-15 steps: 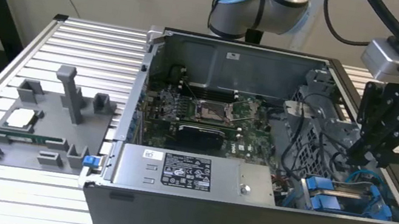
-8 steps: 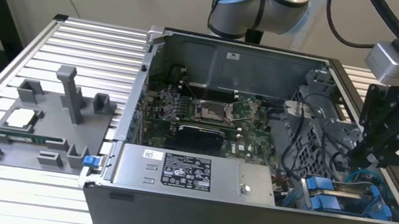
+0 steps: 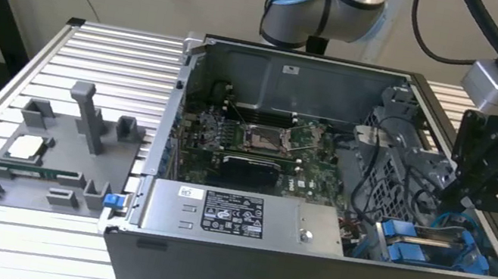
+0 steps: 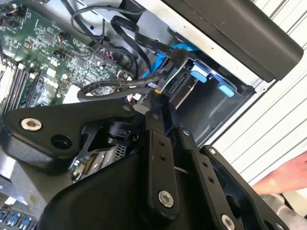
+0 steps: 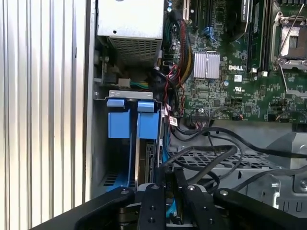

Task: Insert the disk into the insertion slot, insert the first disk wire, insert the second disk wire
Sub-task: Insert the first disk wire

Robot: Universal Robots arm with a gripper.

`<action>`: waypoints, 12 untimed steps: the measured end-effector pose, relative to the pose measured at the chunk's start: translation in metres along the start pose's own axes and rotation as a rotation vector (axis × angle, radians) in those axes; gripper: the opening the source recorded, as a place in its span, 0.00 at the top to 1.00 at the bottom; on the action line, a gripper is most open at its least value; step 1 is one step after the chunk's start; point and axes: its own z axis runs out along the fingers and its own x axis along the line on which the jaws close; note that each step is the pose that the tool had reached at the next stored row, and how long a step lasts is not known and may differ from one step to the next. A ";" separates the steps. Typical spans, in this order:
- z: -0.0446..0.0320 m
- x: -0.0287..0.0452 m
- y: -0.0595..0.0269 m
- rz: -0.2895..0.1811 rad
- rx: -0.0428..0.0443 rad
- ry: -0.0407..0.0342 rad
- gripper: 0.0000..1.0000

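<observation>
The disk (image 5: 148, 125) sits pushed into the insertion slot (image 5: 189, 157), its blue front beside the other blue carrier (image 5: 118, 123), in the case (image 3: 308, 273) corner at the exterior view's right. My hand (image 3: 453, 200) hangs just above it, fingers pointing down, clenched on the plug of a black disk wire (image 4: 120, 85). The arm comes down from the exterior view's upper right, over the desk (image 3: 90, 50).

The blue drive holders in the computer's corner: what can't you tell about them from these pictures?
- Exterior view: the gripper covers part of the insertion slot, hiding the cable ends.
- First wrist view: behind the blue carrier fronts, shadow hides how deep they sit.
- Second wrist view: the picture edge cuts off a hand.
</observation>
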 end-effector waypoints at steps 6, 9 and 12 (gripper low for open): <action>0.0036 0.0044 -0.0036 0.001 -0.0023 -0.0018 1.00; 0.0053 0.0062 -0.0047 0.002 -0.0030 -0.0019 1.00; 0.0071 0.0088 -0.0057 0.004 -0.0039 -0.0021 1.00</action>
